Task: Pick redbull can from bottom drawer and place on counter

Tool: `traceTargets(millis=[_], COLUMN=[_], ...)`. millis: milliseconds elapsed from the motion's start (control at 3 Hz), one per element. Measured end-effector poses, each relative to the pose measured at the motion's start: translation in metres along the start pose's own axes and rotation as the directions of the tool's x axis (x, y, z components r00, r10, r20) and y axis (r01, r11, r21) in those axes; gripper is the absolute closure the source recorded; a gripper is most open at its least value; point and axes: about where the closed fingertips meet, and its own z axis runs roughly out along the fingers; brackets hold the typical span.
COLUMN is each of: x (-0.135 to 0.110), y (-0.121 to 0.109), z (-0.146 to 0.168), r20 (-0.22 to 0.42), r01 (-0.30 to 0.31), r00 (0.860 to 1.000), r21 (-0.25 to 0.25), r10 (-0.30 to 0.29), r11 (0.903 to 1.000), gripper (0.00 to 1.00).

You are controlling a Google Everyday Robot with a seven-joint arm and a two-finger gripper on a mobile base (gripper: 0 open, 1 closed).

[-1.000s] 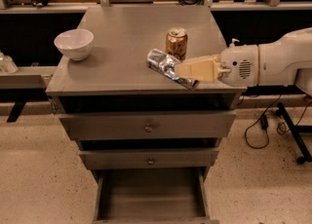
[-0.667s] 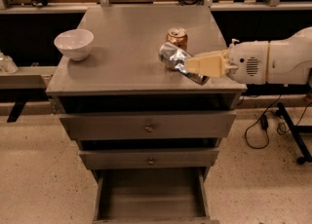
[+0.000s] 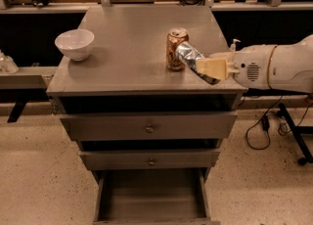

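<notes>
**Redbull can held aslant over the counter**

The bottom drawer [image 3: 151, 197] stands pulled out at the foot of the cabinet. Above it sit two shallower drawers [image 3: 146, 127] with brass knobs. The white arm [image 3: 279, 67] reaches in from the right over the front right part of the counter [image 3: 122, 72]. Its gripper [image 3: 205, 67] is clamped on the redbull can [image 3: 188, 55], which is tilted with its upper end to the left. Whether the can touches the counter cannot be told. A gold can [image 3: 175, 50] stands upright just beside that upper end. A white bowl [image 3: 75, 44] sits near the left edge, well apart.
</notes>
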Motion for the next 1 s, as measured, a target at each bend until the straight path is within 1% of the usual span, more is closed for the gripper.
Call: traceTargets(millis=[333,667,1000], x=[0.000,-0.003,-0.009], y=[0.003,0.027,0.056], z=[0.002,0.000,-0.006], r20=[0.006,-0.002,-0.016], r01=[0.006,0.010,0.005], r00=[1.000,1.000,1.000], r21=[0.009,-0.026,-0.089], r10=[-0.006,-0.010,-0.006], r11=[0.9999,0.9996,0.9960], gripper=[1.00,1.00,1.00])
